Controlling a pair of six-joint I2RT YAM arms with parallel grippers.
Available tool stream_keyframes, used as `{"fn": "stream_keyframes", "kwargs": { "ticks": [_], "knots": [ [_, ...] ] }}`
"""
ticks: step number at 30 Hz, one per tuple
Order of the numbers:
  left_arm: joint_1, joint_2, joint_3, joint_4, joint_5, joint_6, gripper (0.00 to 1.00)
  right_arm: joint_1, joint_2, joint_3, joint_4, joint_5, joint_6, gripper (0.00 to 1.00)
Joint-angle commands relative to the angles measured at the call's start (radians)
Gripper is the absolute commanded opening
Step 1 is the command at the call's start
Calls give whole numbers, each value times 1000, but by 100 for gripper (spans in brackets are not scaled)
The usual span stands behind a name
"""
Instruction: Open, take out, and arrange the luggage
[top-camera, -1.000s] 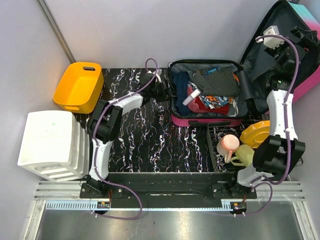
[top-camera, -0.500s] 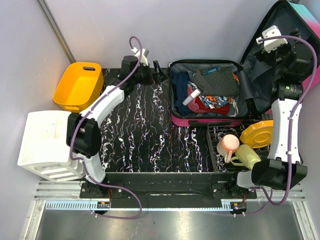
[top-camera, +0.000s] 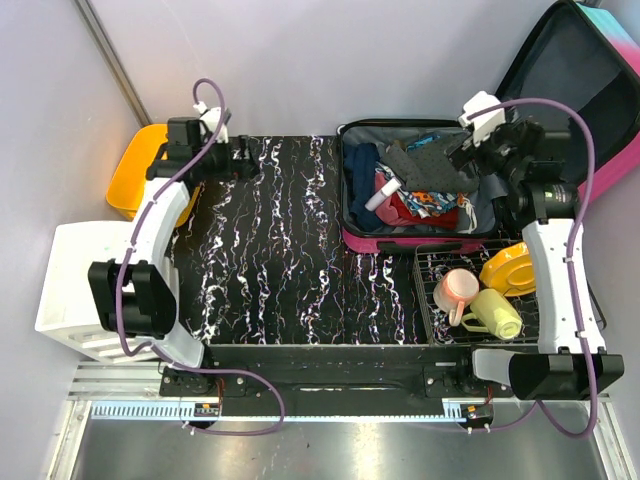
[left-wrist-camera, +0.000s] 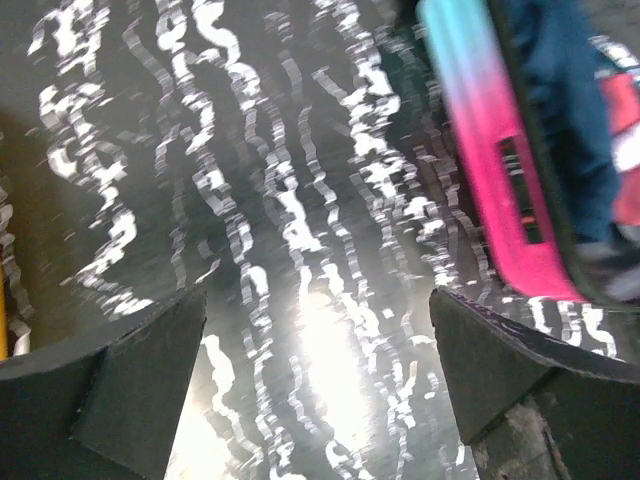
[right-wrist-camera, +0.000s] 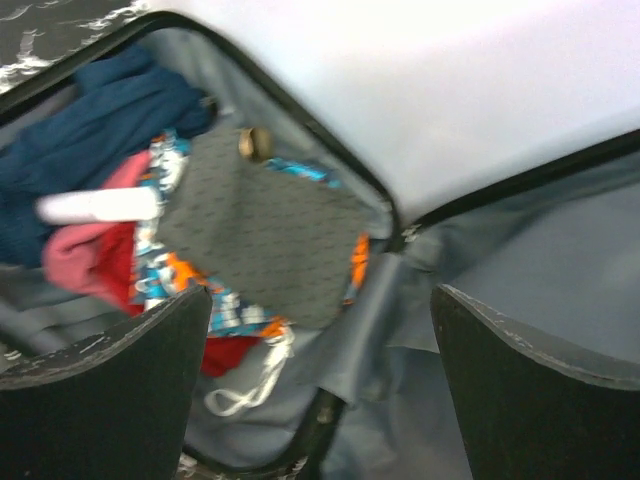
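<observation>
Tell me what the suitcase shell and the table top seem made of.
The luggage shell looks like hard, smooth plastic: its pink side holds a stiff shape. The table top looks like glossy black marble or imitation: white veins, bright glare.

The luggage (top-camera: 410, 190) lies open, clothes inside, lid raised.

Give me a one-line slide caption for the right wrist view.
Open right tool hovers over the open luggage, above a grey dotted pouch, navy cloth and a white tube.

no readable text, no labels, no numbers anywhere
</observation>
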Motion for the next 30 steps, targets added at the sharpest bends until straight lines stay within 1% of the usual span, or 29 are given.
{"fn": "stream_keyframes", "kwargs": {
  "ticks": [1,3,4,5,10,12,15,16,18,22,23,24,26,27,28,29,30],
  "knots": [
    [78,38,88,-148,-84,132,99,14,4,-41,-102,-81,119,100],
    [107,82,122,-166,-125,166,99,42,18,-58,-106,-96,143,100],
    [114,99,152,-174,-187,174,99,45,22,-62,-104,-98,148,100],
    [127,118,169,-179,-212,180,99,50,34,-62,-103,-97,154,99],
    [184,259,312,-220,-328,189,99,66,96,-32,-96,-63,182,99],
    [201,322,379,-234,-343,188,99,71,137,2,-95,-58,188,98],
    [230,388,433,-235,-384,197,99,80,195,34,-96,-45,206,98],
    [235,402,442,-238,-414,203,99,80,209,47,-103,-40,211,98],
    [244,444,462,-251,-428,218,99,86,243,68,-116,-22,226,98],
    [255,503,453,-255,-470,247,99,85,265,50,-121,18,208,98],
    [259,512,447,-254,-464,240,97,85,269,39,-123,25,205,98],
    [264,529,443,-257,-456,234,93,86,272,37,-132,34,197,99],
    [267,538,441,-280,-413,205,87,86,281,33,-139,40,191,99],
    [267,535,436,-291,-390,191,79,85,284,30,-139,44,183,99],
    [262,529,427,-300,-328,175,74,85,291,25,-139,43,177,100],
    [256,520,415,-303,-301,142,70,83,295,13,-139,45,168,99],
    [249,499,388,-306,-268,125,63,85,300,5,-132,46,150,99]
  ]
}}
